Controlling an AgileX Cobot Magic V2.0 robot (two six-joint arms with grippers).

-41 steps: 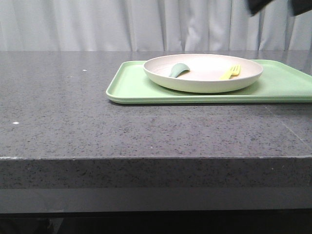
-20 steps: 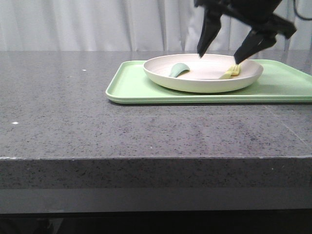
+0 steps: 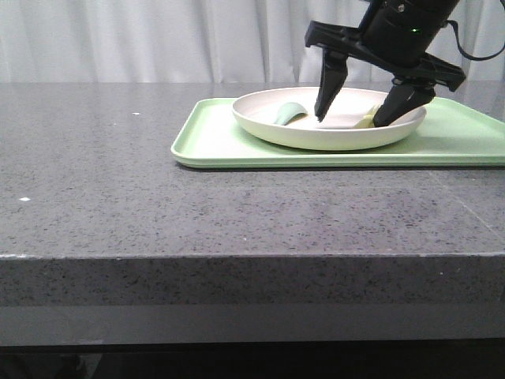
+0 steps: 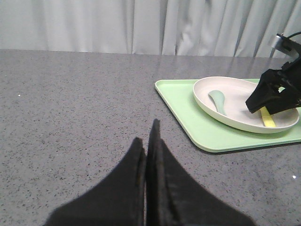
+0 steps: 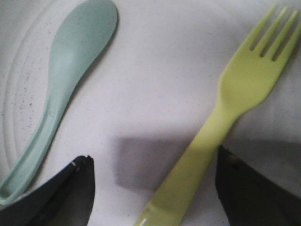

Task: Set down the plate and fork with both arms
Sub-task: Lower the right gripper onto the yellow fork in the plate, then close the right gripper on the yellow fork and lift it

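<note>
The cream plate (image 3: 316, 134) sits on the light-green tray (image 3: 221, 146) at the back right; it also shows in the left wrist view (image 4: 235, 120) and fills the right wrist view (image 5: 160, 84). The pale-yellow fork (image 5: 225, 117) lies in the plate, on its right side (image 3: 364, 121). My right gripper (image 3: 355, 118) is open and lowered into the plate, its fingers either side of the fork's handle (image 5: 153, 162), not closed on it. My left gripper (image 4: 148, 136) is shut and empty, above the bare countertop left of the tray.
A grey-green spoon (image 3: 290, 112) lies in the plate's left part (image 5: 61, 84). The dark speckled countertop (image 3: 118, 181) stretches left and front of the tray. A grey curtain hangs behind.
My right gripper came down from the upper right into the plate and now straddles the fork's handle. Plate, fork and spoon have not moved.
</note>
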